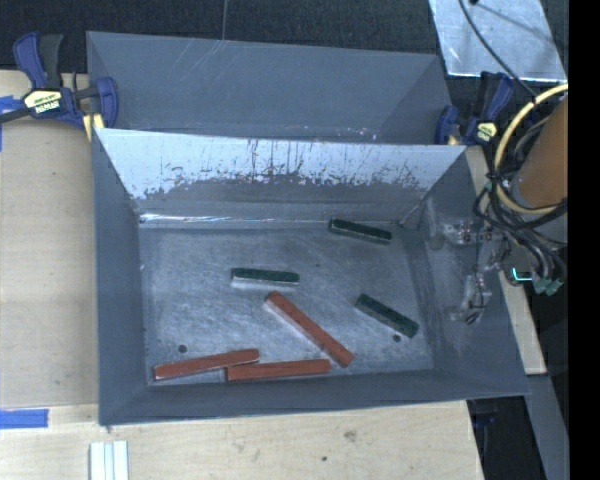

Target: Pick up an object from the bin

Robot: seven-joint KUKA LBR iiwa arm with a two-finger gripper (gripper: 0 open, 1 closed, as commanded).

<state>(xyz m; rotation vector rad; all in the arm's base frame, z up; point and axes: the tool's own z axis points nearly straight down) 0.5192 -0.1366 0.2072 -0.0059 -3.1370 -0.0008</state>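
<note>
We see the gripper (470,306) over the grey metal bin's (280,98) right wall at 3 o'clock; open or closed, we cannot tell. Nearest it, at 4 o'clock on the scuffed floor, lies a dark green flat bar (386,316), its long axis running 10-to-4. It lies apart from a reddish-brown slanted bar (308,330) at 6 o'clock.

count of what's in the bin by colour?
dark green bars: 3
red-brown bars: 3
Total: 6
</note>
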